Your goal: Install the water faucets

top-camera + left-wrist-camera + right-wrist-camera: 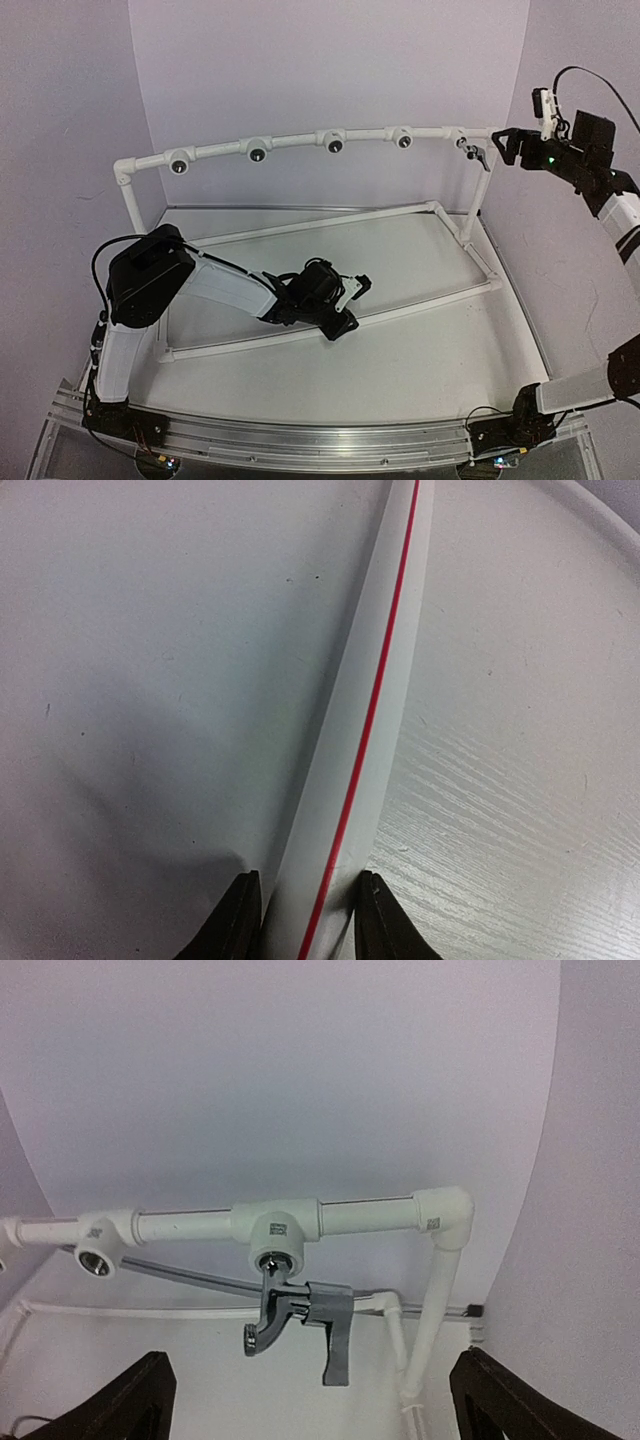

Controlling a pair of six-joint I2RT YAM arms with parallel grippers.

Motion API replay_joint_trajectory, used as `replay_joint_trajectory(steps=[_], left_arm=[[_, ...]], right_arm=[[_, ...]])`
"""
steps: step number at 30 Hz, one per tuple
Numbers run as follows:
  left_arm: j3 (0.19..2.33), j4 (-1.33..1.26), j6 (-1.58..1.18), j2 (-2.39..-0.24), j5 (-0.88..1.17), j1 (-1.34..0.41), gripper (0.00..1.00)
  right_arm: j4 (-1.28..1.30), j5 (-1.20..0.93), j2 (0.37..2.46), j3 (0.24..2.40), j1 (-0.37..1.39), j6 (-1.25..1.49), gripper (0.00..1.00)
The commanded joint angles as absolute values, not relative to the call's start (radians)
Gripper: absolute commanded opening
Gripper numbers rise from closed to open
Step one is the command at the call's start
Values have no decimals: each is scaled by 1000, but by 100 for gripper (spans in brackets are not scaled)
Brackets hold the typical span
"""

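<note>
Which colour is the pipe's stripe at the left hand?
The stripe is red; left wrist view shows it best.

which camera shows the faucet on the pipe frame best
Right wrist: the faucet hangs from the end fitting, close and centred, spout and grey handle clear. Top external shows it only as a tiny dark speck at the top rail's right end. Left wrist misses it, showing just a red-striped pipe between tool fingers.
</note>
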State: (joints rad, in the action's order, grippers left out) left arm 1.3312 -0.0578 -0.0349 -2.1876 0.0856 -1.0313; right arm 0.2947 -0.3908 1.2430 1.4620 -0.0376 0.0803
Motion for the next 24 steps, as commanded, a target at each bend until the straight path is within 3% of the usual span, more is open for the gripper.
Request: replay_joint_trajectory(steps=[1, 6, 13, 16, 18, 22, 23, 24], left_arm=[[1239, 434, -129, -2360, 78, -1034, 0], [1238, 436, -130, -2357, 74, -1036, 0], [1227, 433, -135, -2350, 75, -1035, 0], [1229, 436, -136, -2351, 75, -1036, 0], [1230, 437, -137, -2351, 77, -1035, 0], [1229, 440, -135, -2352, 77, -1035, 0], [1230, 442, -135, -2352, 77, -1035, 0], [1230, 442, -137, -2353, 77, -1035, 0]], right_arm=[[409, -346, 1311, 1502, 32, -592, 98], [343, -270, 1359, 1510, 119, -726, 98], [248, 36, 1476, 1573, 228, -835, 94], [155, 190, 1517, 1567, 241, -839, 84], [145, 197, 1529, 1568, 242, -832, 80], [123, 204, 1553, 1567, 245, -817, 62], [123, 195, 1558, 1572, 248, -781, 45], [124, 187, 1558, 1571, 248, -764, 39]])
